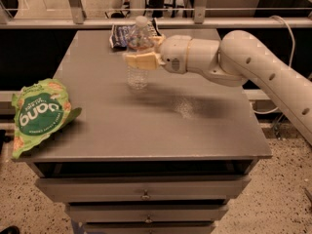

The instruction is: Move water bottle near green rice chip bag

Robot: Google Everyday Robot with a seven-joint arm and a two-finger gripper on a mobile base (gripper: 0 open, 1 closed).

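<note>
The water bottle [138, 52] is a small clear ribbed bottle with a white cap. It is upright, held above the grey tabletop [161, 116] near its middle back. My gripper [136, 61] reaches in from the right on a white arm and is shut on the bottle's middle. The green rice chip bag [39, 113] lies at the table's left edge, well to the left and nearer the front than the bottle.
A dark blue snack bag [122, 33] lies at the table's back edge, partly behind the bottle. The table is a grey cabinet with drawers [144, 194] below. A metal rail [73, 9] runs behind it. A cable [287, 26] hangs at right.
</note>
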